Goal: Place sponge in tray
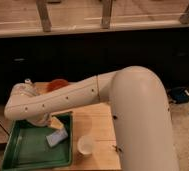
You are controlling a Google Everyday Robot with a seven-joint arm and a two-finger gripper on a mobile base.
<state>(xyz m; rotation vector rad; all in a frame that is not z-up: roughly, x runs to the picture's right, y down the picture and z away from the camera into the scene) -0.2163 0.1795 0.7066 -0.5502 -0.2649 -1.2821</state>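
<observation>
The green tray (18,150) lies on the left part of the wooden table. The blue-grey sponge (57,136) rests flat inside it, near its right rim. My white arm reaches from the right across the table to above the tray's far end. The gripper (44,121) hangs from the arm's end just above and left of the sponge, mostly hidden by the arm. It stands open, with the sponge lying free below it. A pale yellowish piece (56,122) shows between the gripper and the sponge.
An orange bowl (58,83) stands behind the arm at the table's far side, with a small white object (28,81) to its left. A white cup (84,145) stands on the wooden table (100,125), right of the tray. A dark counter front fills the background.
</observation>
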